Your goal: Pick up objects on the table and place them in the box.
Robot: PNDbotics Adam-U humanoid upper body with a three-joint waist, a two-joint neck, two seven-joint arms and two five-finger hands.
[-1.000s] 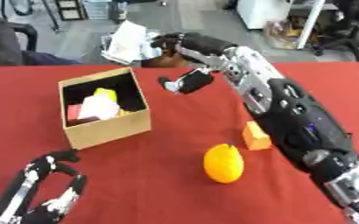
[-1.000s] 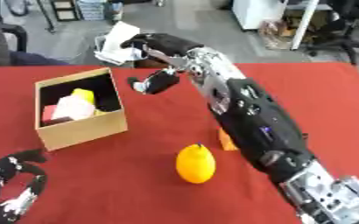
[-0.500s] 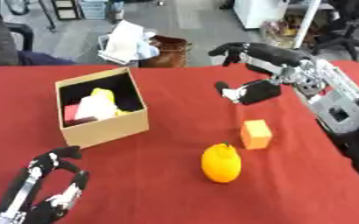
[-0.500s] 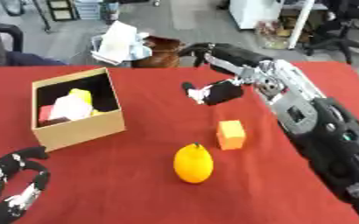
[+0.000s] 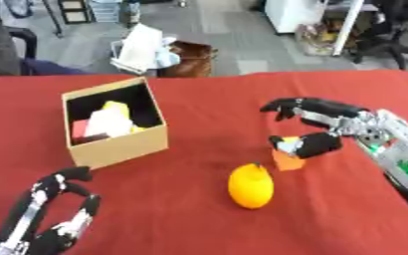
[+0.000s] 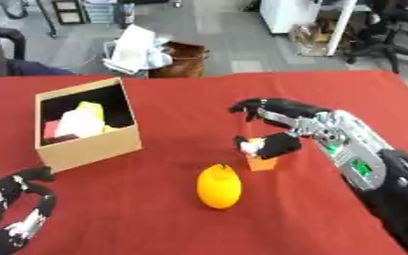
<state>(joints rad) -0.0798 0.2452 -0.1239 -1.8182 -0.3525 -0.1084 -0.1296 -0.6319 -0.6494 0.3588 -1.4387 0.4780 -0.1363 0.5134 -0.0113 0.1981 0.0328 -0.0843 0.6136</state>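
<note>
A cardboard box [image 5: 125,146] stands on the red table at the left, holding several coloured pieces, yellow, white and red. An orange-yellow fruit [image 5: 250,185] lies in the middle front. Just right of it sits a small orange block [image 6: 261,163], partly hidden by my right hand [image 6: 281,128]. That hand hangs directly over the block, fingers spread above and thumb low at the block's top edge, open but not yet around it. My left hand [image 5: 53,219] rests at the lower left corner with fingers relaxed, holding nothing.
The red cloth [image 5: 207,102] covers the whole table. Beyond its far edge are a bin with white paper [image 5: 147,47], a brown bag [image 5: 193,57], office chairs and a grey floor.
My right hand has swung from beside the box, across to the right and down toward the orange block. The camera has shifted a little. The left hand stayed put.
</note>
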